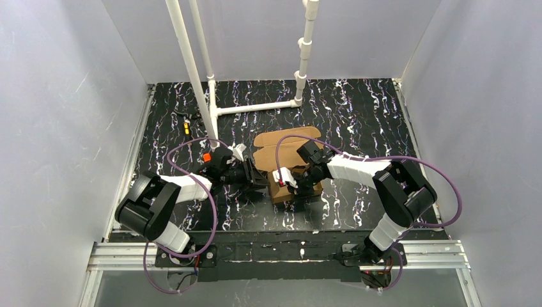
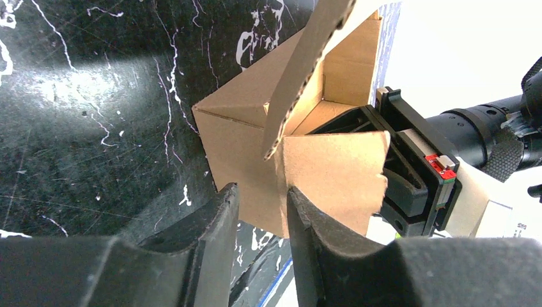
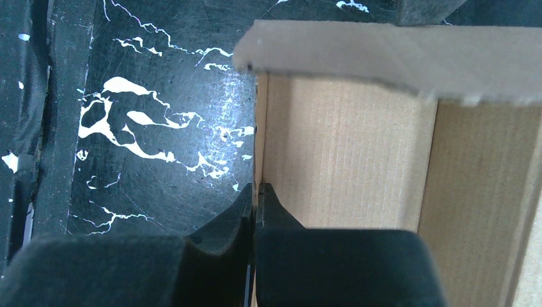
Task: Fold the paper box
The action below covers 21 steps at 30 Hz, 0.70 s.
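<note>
Two arms meet at the paper box [image 1: 286, 148], which sits near the middle of the black, white-veined table [image 1: 364, 121], a little toward your near edge and in front of the white pipe frame [image 1: 255, 107]. From above you see the box only partly formed: its brown body stands between the two wrists, and its scalloped lid flaps lie open on the far side, spread toward the pipes.

Your left gripper [image 2: 262, 201] comes at the box from the left, low against its side. Its fingers [image 2: 220, 220] stand narrowly apart, with a clear gap between them. Brown cardboard shows in that gap, but neither pad presses on it. Just past the fingertips you see a corner of the box. One loose flap stands up tilted with its corrugated edge toward the camera, and a second flap with a notched edge reaches across to the right. Beyond that flap the black body of the other gripper rests inside the open box.

Your right gripper [image 3: 255, 195] is closed on the box. Its two fingers pinch the thin upright edge of a side wall, pads tight on either face, with the table on one side and the plain inner panel on the other. A further strip of cardboard crosses the top of that view above the pinched wall.

A small yellow item [image 1: 186, 127] lies well apart, near the left rear of the table; you cannot tell what it is.
</note>
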Available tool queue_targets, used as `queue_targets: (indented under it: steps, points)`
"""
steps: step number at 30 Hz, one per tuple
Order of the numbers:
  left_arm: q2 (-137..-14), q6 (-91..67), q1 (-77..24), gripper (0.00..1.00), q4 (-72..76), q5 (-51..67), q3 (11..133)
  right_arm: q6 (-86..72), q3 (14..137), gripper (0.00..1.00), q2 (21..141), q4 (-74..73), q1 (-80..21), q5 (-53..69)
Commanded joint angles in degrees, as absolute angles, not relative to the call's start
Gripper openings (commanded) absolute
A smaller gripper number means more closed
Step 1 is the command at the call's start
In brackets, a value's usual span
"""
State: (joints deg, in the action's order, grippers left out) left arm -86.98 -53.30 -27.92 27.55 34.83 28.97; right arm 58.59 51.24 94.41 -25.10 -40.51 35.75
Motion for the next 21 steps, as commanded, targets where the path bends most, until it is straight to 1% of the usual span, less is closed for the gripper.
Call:
queue_targets:
  steps: [1,3,6,8,14,19,21]
  points:
    - [-86.5,-53.8,-28.5,0.34,28.6,36.0,29.7,58.4,52.8,0.09,95.9,-25.2,-40.8,35.1]
    - [-86.4,-54.2,-28.7,0.36,28.7,35.8,29.9,58.3,52.8,0.09,95.9,-25.1,-40.8,35.1]
    - [-86.1,-54.5,-29.2,0.44,28.7,35.2,30.1,58.4,52.8,0.09,95.9,-25.2,-40.8,35.1]
    - [-86.1,-54.6,-29.8,0.46,28.7,34.8,30.4,58.4,52.8,0.09,95.9,-25.1,-40.9,35.0]
    - [-88.2,-55.6,-31.7,0.46,28.8,32.8,31.3,58.4,52.8,0.09,95.9,-25.2,-40.9,35.0]
    - [-89.3,-56.6,-33.0,0.42,28.7,31.4,32.1,58.4,52.8,0.09,95.9,-25.2,-40.9,35.0]
    - [-88.9,-56.9,-33.2,0.38,28.1,30.4,32.3,58.4,52.8,0.09,95.9,-25.2,-40.9,35.0]
